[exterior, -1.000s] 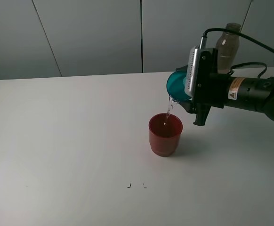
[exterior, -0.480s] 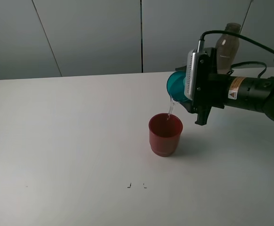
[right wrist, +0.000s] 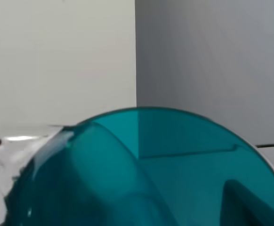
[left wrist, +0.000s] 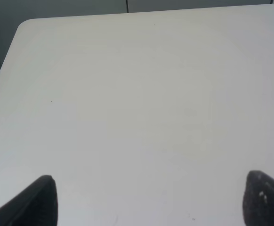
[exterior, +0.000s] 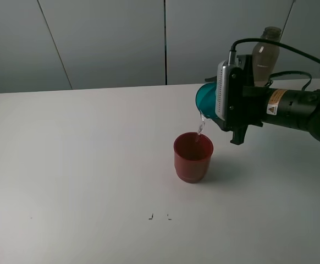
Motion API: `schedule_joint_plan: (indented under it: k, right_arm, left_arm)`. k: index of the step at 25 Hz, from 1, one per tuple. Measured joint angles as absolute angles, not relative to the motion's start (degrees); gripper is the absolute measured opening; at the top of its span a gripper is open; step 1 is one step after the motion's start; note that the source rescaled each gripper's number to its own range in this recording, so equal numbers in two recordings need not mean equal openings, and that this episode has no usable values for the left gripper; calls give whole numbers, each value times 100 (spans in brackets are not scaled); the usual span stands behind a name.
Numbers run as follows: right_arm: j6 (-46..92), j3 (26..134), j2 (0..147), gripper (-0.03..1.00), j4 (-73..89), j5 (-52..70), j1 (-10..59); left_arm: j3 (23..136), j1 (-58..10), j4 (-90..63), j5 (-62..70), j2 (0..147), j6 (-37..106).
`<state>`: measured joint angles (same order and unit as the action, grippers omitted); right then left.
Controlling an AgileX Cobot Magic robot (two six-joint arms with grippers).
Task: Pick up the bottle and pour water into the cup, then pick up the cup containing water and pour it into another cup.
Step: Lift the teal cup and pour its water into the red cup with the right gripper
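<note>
One white worktop (exterior: 83, 165) carries everything. The right gripper (exterior: 226, 104) is clamped on the teal cup (exterior: 207, 99), tipped on its side above the red cup (exterior: 193, 157), and a thin stream of water (exterior: 200, 127) falls into the latter. The bottle (exterior: 265, 55) stands upright behind that arm. The left gripper (left wrist: 149, 200) hangs over bare worktop, its fingertips (left wrist: 43, 197) wide apart.

The slim translucent plastic tumbler (exterior: 206, 99) is teal-blue. The wide opaque plastic cup (exterior: 193, 158) is dark red. The tall translucent plastic bottle (exterior: 265, 55) is smoky grey-brown. The flat surface (exterior: 83, 159) is plain white, with two small dark marks (exterior: 159, 216); the wall panels (exterior: 110, 41) behind are grey.
</note>
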<state>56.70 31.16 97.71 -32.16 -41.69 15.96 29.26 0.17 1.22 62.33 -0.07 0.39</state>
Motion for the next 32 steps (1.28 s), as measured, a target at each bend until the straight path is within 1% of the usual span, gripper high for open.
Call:
schedule_joint_plan:
  k: [21,32]
  right_arm:
    - [6352,3116,9771,4,-3086,-4295,1596]
    - [6404,3116,9744,4,-3178,-4305,1596]
  left_arm:
    - [2926,17,122,6233,-7,0]
    - [2926,17,122,6233,-7,0]
